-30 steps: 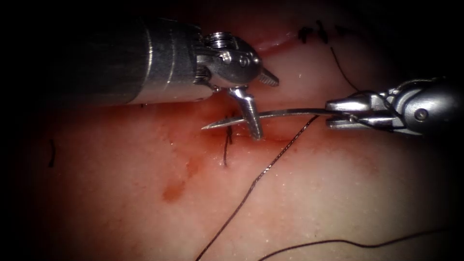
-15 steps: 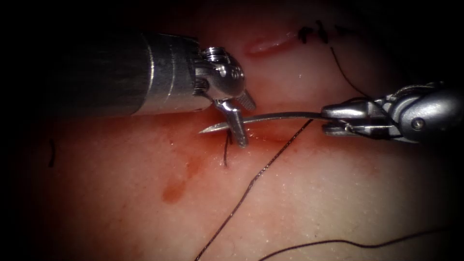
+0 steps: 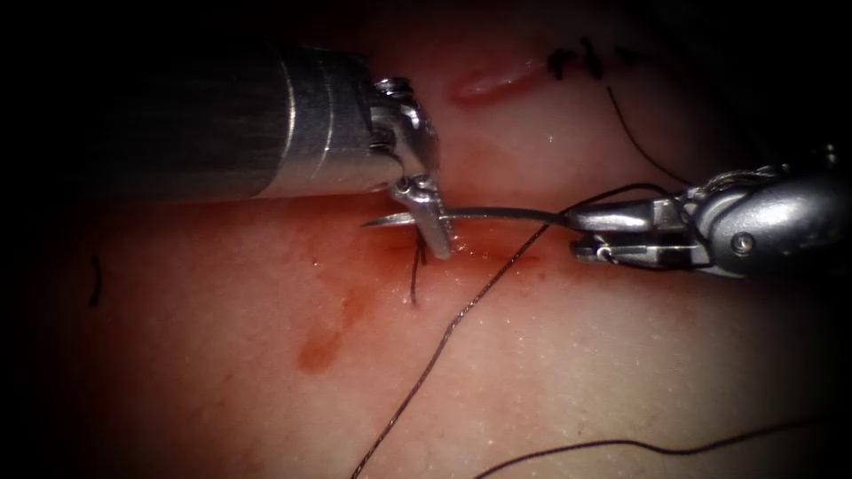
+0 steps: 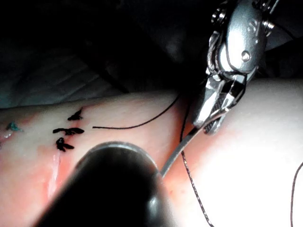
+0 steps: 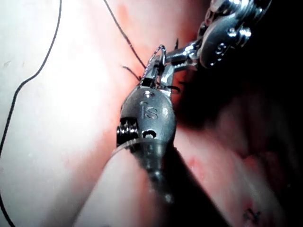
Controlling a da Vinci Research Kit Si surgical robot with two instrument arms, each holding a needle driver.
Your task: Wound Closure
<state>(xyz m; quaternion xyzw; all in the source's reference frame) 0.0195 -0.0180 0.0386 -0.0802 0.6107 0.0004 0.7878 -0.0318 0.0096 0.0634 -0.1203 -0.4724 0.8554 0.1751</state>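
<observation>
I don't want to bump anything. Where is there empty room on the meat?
Bare tissue lies left of the long thread, past the red fluid. It is crowded at the cut: the left tool grips the needle near its tip, the right tool its back end.

Endoscope light pools centre: tissue [image 3: 550, 355] lit evenly there, heavy vignette to black at all edges. Left hand [image 3: 424, 213] shaft throws specular streaks and shades the tissue beneath it. Left wrist view: hard glare on the right hand [image 4: 215, 118]; own shaft a dark blurred mass up close. Right wrist view: tissue blown out white.
</observation>
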